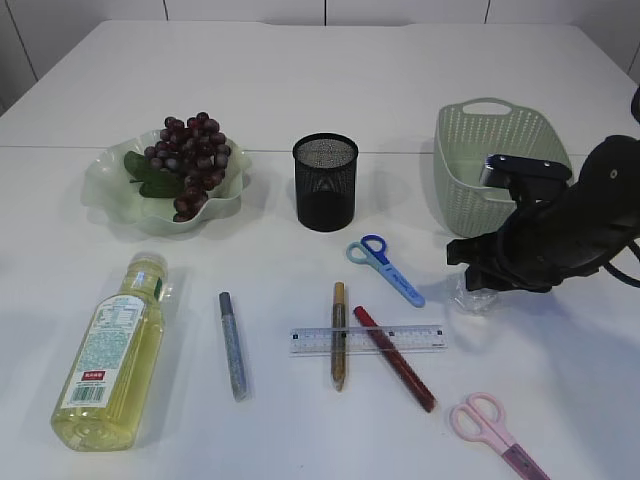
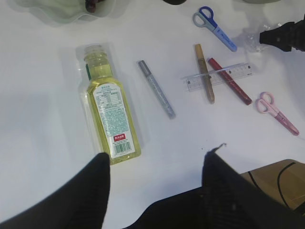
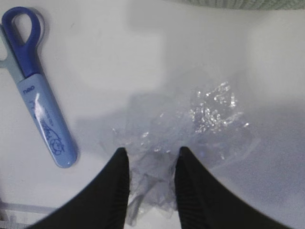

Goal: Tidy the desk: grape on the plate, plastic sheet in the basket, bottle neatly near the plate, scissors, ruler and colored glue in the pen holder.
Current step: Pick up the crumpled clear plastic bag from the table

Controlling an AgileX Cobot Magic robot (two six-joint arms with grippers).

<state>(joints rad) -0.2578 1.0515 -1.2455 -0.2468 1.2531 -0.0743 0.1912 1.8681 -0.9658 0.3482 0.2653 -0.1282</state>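
The right gripper [image 3: 151,179] is sitting directly over the plastic sheet [image 3: 190,129]. In the right wrist view its two fingers [image 3: 114,191] are standing on both sides of a crumpled fold of the sheet, w/ plastic between them. The jaws are narrow but not closed; I cannot tell if they are already pinching the sheet or only enclosing it.

The sheet is lying on the table just in front of the basket [image 1: 497,160], between the basket and the blue scissors [image 1: 385,265]. It has no clear long axis, it is only a loose bunch. So the important relation: the sheet is under the fingertips, and the basket is just behind, very near. The right arm is much nearer than the left one; the lift and drop, in my judgement, are short.

The right arm [image 1: 560,235] is leaning low over the table, wrist pointing down, approx. at the basket's front wall.

The left gripper [image 2: 155,162] is hanging high over the near-left side of the table, jaws open, holding nothing, w/ the bottle [image 2: 108,112] lying on its side below it, cap toward the plate [image 1: 110,190]. The grape [image 1: 188,160] is lying on the plate.
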